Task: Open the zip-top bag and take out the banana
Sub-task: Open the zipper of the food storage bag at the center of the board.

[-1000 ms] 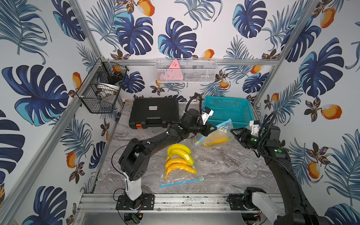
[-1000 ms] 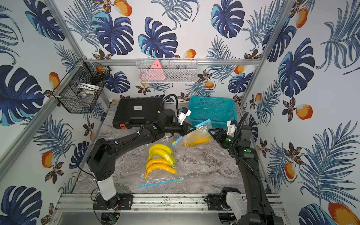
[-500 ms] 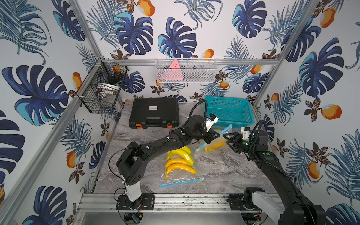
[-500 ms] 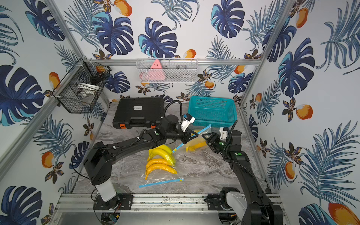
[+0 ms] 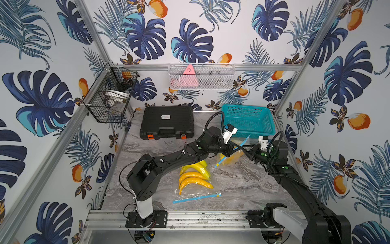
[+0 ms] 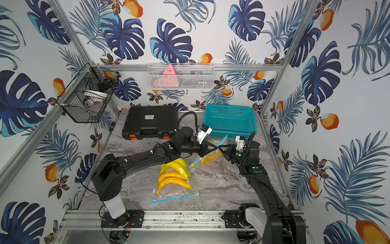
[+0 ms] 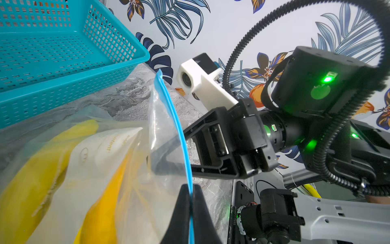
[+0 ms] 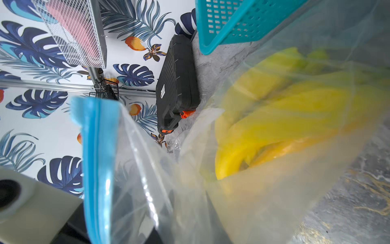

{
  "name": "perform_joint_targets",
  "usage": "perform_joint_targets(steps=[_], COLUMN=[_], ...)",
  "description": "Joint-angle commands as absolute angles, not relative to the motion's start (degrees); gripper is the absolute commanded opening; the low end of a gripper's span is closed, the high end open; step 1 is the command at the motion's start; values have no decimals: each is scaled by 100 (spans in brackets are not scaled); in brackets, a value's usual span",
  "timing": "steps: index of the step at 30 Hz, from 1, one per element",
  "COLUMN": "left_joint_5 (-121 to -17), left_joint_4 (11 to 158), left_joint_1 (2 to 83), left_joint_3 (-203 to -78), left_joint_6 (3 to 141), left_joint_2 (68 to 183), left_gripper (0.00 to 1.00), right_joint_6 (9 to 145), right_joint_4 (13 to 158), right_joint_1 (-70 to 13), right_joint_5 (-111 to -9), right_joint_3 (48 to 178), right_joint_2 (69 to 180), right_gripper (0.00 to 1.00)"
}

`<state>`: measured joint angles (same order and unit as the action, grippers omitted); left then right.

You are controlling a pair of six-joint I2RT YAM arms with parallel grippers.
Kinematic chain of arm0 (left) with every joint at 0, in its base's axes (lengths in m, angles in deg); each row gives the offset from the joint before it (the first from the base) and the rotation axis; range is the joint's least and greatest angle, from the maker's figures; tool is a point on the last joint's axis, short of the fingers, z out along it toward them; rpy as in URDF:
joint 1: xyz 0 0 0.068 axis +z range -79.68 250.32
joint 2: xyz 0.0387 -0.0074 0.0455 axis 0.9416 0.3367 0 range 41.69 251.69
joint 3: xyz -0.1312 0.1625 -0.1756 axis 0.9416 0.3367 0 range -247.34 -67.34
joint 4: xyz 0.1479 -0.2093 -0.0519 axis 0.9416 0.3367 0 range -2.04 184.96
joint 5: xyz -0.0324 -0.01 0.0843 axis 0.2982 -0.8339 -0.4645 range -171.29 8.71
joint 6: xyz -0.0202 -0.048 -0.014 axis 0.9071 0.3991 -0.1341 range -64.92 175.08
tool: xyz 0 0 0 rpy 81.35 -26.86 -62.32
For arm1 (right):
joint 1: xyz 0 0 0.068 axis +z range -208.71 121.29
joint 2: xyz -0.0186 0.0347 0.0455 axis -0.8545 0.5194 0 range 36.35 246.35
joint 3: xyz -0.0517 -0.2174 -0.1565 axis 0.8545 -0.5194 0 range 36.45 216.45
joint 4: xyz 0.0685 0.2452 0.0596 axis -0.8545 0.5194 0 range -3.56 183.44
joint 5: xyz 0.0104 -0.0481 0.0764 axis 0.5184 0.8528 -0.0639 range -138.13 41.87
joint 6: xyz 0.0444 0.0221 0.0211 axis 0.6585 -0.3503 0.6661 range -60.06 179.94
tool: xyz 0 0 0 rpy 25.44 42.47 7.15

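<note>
R claw [image 7: 150, 157] tips blurry thru zip-top bag [image 7: 160, 118] film.

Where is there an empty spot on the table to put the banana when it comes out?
Bare table lies between the loose bananas and the right arm, and in front of the black case. It is crowded in front of the teal basket, around the held bag.

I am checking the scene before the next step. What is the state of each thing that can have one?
zip-top bag: held up by its top, zip looks sealed, banana inside.
left fingers: shut on the zip.
right fingers: shut on the bag's film.
black case: closed.
teal basket: upright, empty.
second bag: lying flat, open or sealed unclear.
</note>
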<state>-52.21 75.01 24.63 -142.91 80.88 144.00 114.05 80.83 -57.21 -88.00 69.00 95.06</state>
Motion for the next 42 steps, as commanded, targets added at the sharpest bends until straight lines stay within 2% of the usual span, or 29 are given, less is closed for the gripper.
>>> perform_joint_targets(steps=[1,2,4,7,11,13,17,20,26,35,42], left_joint_5=[-5002,-4959,-5012,-5210,-5165,-5165,-4839,-4433,-4295,-3665,-3621], left_joint_4=[7389,7543,7969,8504,8596,8770,8987,8505,7747,6159,6361], left_joint_1=[2468,2468,2477,2583,2942,3004,3017,3022,3093,3070,2936], left_joint_3=[-14270,-14261,-14282,-14294,-14334,-14459,-14740,-14599,-14334,-13942,-13801], left_joint_6=[8055,7877,7526,7086,7039,6910,6890,7254,7835,9164,9069], left_joint_2=[14217,14143,13985,13734,13517,13516,13985,14229,14516,14692,14657], left_gripper=[0,4,21,42,58,62,63,62,62,59,53], right_joint_6=[10956,10755,10260,9671,9179,9027,8727,8596,8564,8473,8664], right_joint_4=[8060,8190,8682,9226,9399,9306,9222,9230,9040,9060,8786], right_joint_1=[-5721,-5730,-5784,-5966,-6401,-6558,-6591,-6600,-6618,-6644,-6740], right_joint_5=[-8878,-8909,-9055,-9413,-9924,-10264,-10769,-10990,-11186,-11036,-11016], right_joint_3=[6993,7026,7166,7283,7273,7273,7384,7414,7236,7221,7150], right_joint_2=[9460,9445,9452,9463,9418,9469,9540,9520,9304,9276,9268], right_gripper=[0,0,0,0,0,0,0,0,0,0,0])
